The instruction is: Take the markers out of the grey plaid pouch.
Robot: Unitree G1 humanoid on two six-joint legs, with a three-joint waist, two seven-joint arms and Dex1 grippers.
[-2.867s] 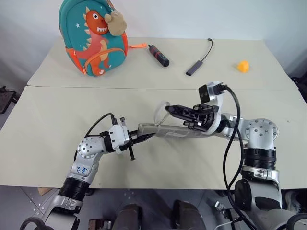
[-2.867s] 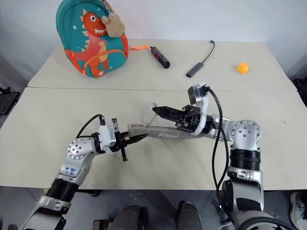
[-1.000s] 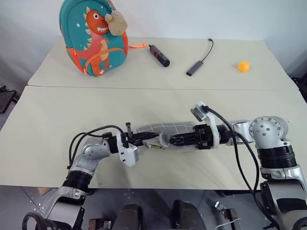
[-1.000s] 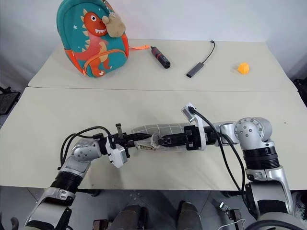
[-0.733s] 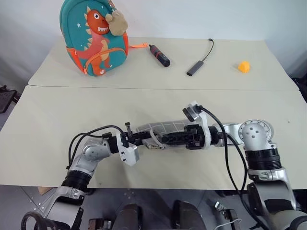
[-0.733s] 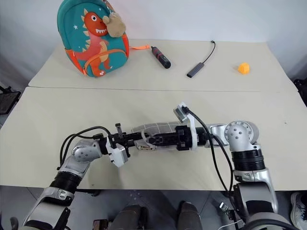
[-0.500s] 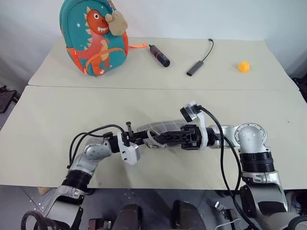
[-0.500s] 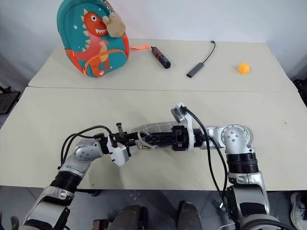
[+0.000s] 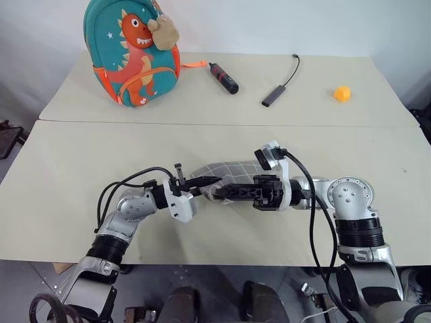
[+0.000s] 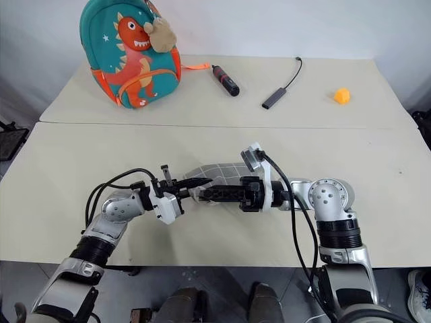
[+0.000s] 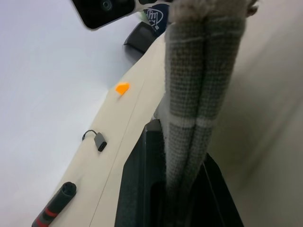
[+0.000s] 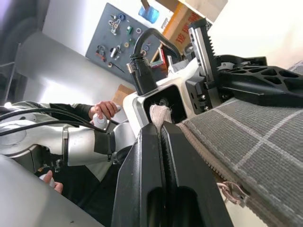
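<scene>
- A soft teal backpack (image 9: 132, 52) with an orange dinosaur on its front and a beige plush charm stands upright at the far left of the pale matte tabletop (image 9: 60, 168).
- The left gripper (image 9: 207, 180) reaches in from the left with its two black fingers pinched tight on one end of the grey plaid pouch (image 9: 232, 169); in its wrist view the woven fabric, doubled into two layers with pale cross lines, sits squeezed between the pads (image 11: 142, 175).
- The flat fabric pouch with its thin white grid is held up off the table between the two grippers, near the front edge; its zip edge and a small metal pull show in the right wrist view (image 12: 230, 189).
- A black cylinder tool (image 9: 223, 78) with a red band lies at the far side, right of the backpack.
- The right gripper (image 9: 220, 190) comes in from the right, its long black fingers closed narrow on a small pale loop at the pouch's corner (image 12: 160, 115).
- A dark flat adapter (image 9: 273, 95) with a thin black cable lies further right.
- A small orange block (image 9: 342, 93) sits far right.
- No markers can be made out.
</scene>
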